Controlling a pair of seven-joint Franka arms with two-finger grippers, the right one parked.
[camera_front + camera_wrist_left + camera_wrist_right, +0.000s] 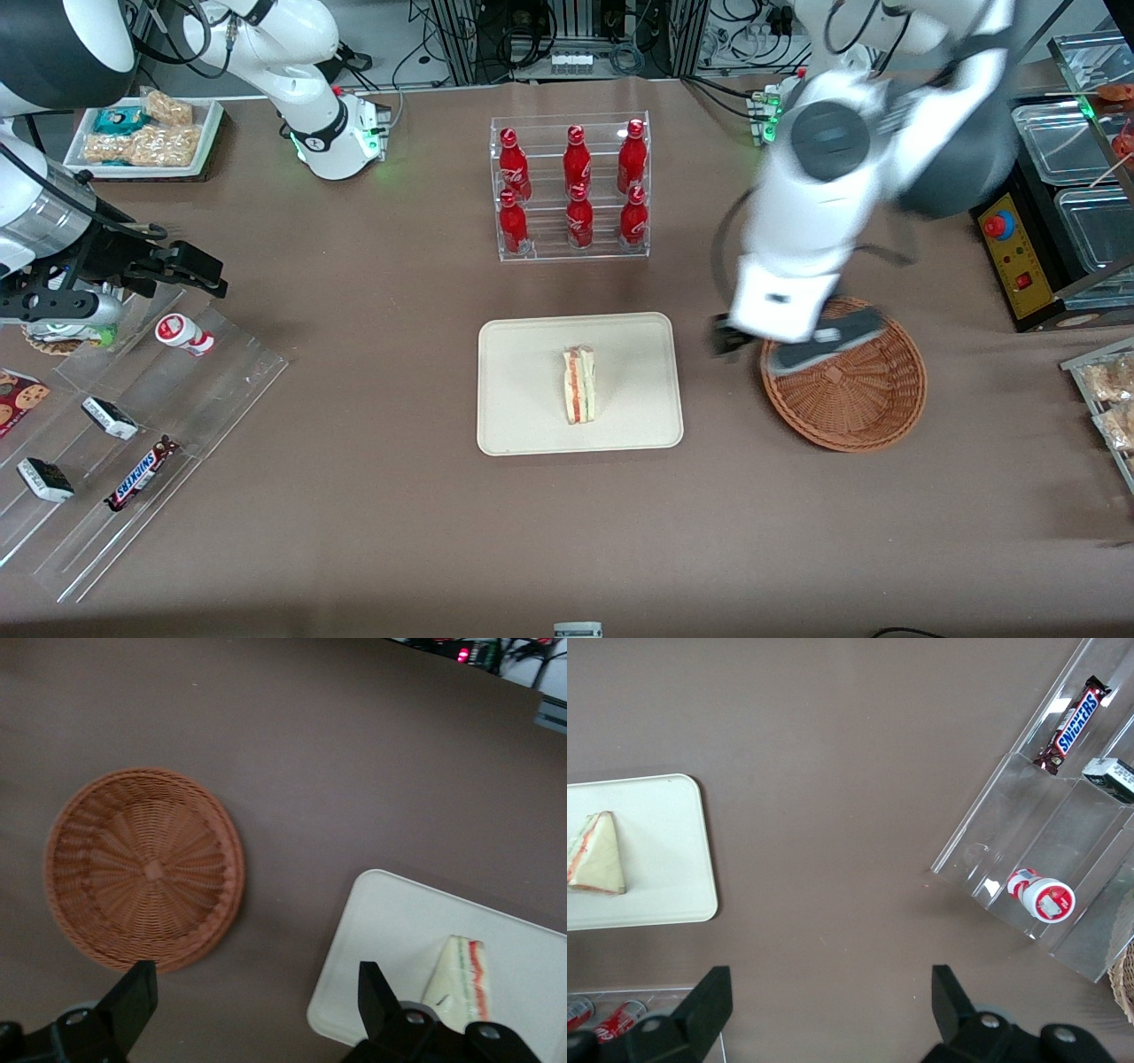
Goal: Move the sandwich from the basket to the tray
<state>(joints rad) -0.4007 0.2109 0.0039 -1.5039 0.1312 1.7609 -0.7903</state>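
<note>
The sandwich (579,384) lies on its side on the cream tray (523,354), near the tray's middle. It also shows in the left wrist view (461,979) and the right wrist view (595,855). The woven basket (859,399) stands beside the tray toward the working arm's end and is empty inside (142,868). My left gripper (769,344) hangs above the basket's rim on the tray's side, over the bare strip of table between basket and tray (390,921). Its fingers are wide open with nothing between them (255,979).
A clear rack of red bottles (571,190) stands farther from the front camera than the tray. A stepped acrylic rack with snack bars (133,425) lies toward the parked arm's end. A yellow control box (1010,257) and bagged snacks (1107,390) sit toward the working arm's end.
</note>
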